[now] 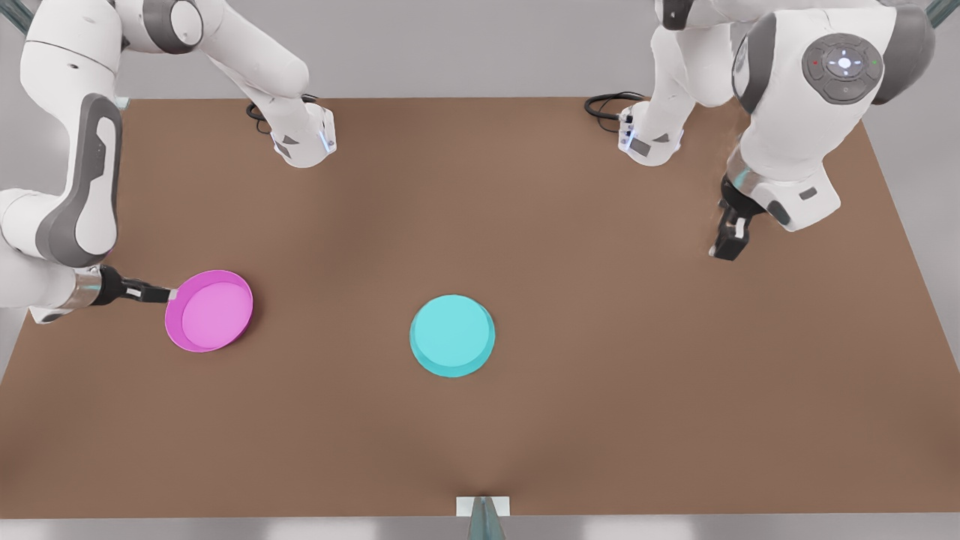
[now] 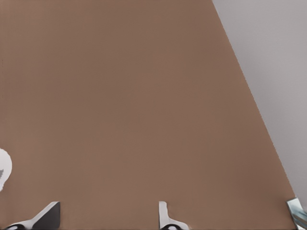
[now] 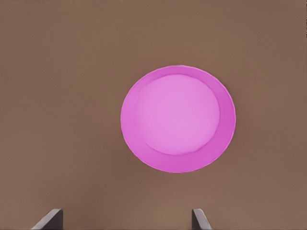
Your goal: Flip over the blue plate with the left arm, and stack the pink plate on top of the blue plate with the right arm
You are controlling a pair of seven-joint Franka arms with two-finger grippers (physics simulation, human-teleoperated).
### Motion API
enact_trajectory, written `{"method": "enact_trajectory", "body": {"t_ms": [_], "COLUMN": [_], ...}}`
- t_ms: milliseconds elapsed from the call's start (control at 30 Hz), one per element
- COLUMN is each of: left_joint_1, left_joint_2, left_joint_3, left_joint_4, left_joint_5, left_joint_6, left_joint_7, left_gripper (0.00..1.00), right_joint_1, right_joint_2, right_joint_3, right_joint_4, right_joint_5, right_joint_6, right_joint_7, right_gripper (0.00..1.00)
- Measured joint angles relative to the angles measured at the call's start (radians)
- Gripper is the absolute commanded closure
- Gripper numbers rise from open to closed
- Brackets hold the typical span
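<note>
On your brown tabletop [image 1: 600, 315] the round, shallow cyan-turquoise plastic plate [image 1: 452, 335] lies flat near the middle, its smooth flat base facing up and its rim down, so it already reads as flipped. The round, shallow magenta-pink plastic plate [image 1: 209, 310] sits well apart from it, at about 9 o'clock from the cyan dish in the front view, rim up with its lighter pink inside showing.

Your right gripper [image 1: 169, 294] is the one at the front view's left. It points down from well above the table, with its black fingertips right at the pink plate's 9 o'clock edge in the front view. They do not touch the rim. In the right wrist view the pink plate [image 3: 178, 118] lies whole on the table ahead of the gripper [image 3: 127, 219], and the two fingertips stand wide apart, released, with nothing between them.

Your left gripper [image 1: 726, 249] waits at the front view's right, at roughly 2 o'clock from the cyan plate and well away from it, pointing down well above bare table. In the left wrist view its fingertips [image 2: 48, 215] are spread and hold nothing, with brown surface [image 2: 134, 105] beneath.
</note>
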Motion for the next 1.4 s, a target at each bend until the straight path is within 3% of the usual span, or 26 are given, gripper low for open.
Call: {"method": "enact_trajectory", "body": {"t_ms": [33,67,100,133,200,333,400,533,867,1400], "left_joint_1": [0.331,0.544,0.686,0.771,0.819,0.812,0.822,0.808,0.798,0.791], "left_joint_2": [-0.052,-0.156,-0.202,-0.172,-0.095,-0.059,-0.054,-0.044,-0.047,-0.053], "left_joint_3": [-0.385,-0.615,-0.719,-0.766,-0.781,-0.635,-0.603,-0.634,-0.663,-0.665], "left_joint_4": [-0.061,-0.232,-0.335,-0.306,-0.211,-0.175,-0.173,-0.17,-0.151,-0.15], "left_joint_5": [0.032,0.069,0.099,0.121,0.151,0.102,0.081,0.047,0.025,0.017], "left_joint_6": [-0.008,0.012,0.036,0.036,0.024,-0.02,-0.036,-0.027,-0.068,-0.118], "left_joint_7": [0.058,0.128,0.199,0.26,0.372,0.563,0.645,0.783,1.02,1.205], "left_gripper": [0.0,0.0,0.0,0.0,0.0,0.0,0.0,0.0,0.0,0.0], "right_joint_1": [-0.029,-0.055,-0.079,-0.107,-0.144,-0.209,-0.241,-0.253,-0.259,-0.3], "right_joint_2": [0.036,0.069,0.106,0.144,0.194,0.235,0.197,0.121,0.128,0.176], "right_joint_3": [0.001,0.001,0.002,0.002,0.002,0.003,0.006,0.007,0.005,0.006], "right_joint_4": [-0.002,-0.004,-0.003,-0.002,-0.001,-0.049,-0.158,-0.263,-0.411,-0.453], "right_joint_5": [0.0,0.002,0.006,0.016,0.036,0.074,0.089,0.113,0.123,0.126], "right_joint_6": [0.029,0.057,0.086,0.116,0.175,0.279,0.346,0.432,0.595,0.691], "right_joint_7": [-0.008,-0.016,-0.026,-0.038,-0.064,-0.114,-0.138,-0.178,-0.31,-0.484], "right_gripper": [0.0,0.0,0.0,0.0,0.0,0.0,0.0,0.0,0.0,0.0]}}
